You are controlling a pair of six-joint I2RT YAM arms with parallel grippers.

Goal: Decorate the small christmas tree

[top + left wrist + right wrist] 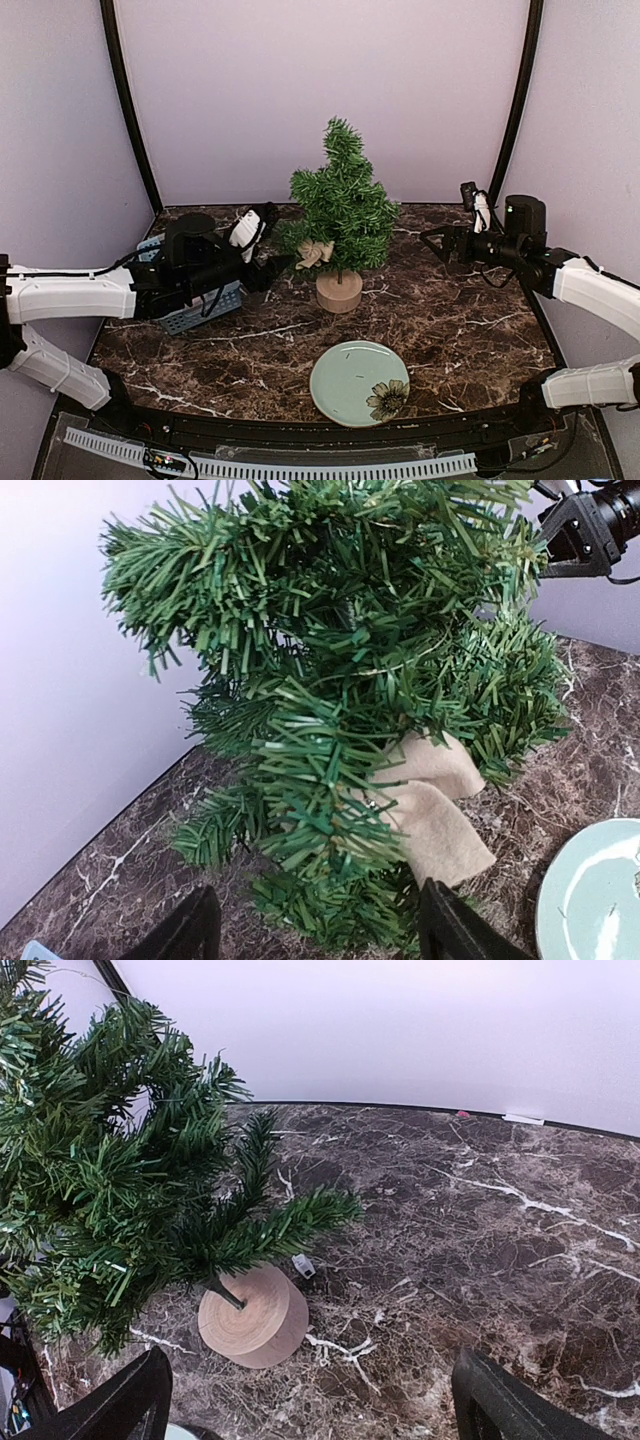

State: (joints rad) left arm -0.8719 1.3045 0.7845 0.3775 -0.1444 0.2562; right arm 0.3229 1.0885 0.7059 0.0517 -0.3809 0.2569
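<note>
Plate (345,385) near centre. Basket (190,318) left, contents hidden under arm. Left gripper (278,264) jaws parted beside tree (343,205) bearing beige bow (316,252). Right gripper (432,244) spread wide, right of tree.

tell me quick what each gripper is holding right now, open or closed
left gripper: open, holding nothing, fingers at the left side of the tree near a beige ornament
right gripper: open, empty

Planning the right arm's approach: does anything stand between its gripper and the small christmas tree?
Nothing visible does. Between the right gripper and the small christmas tree lies marble tabletop, with one tiny white scrap beside the stump.
</note>
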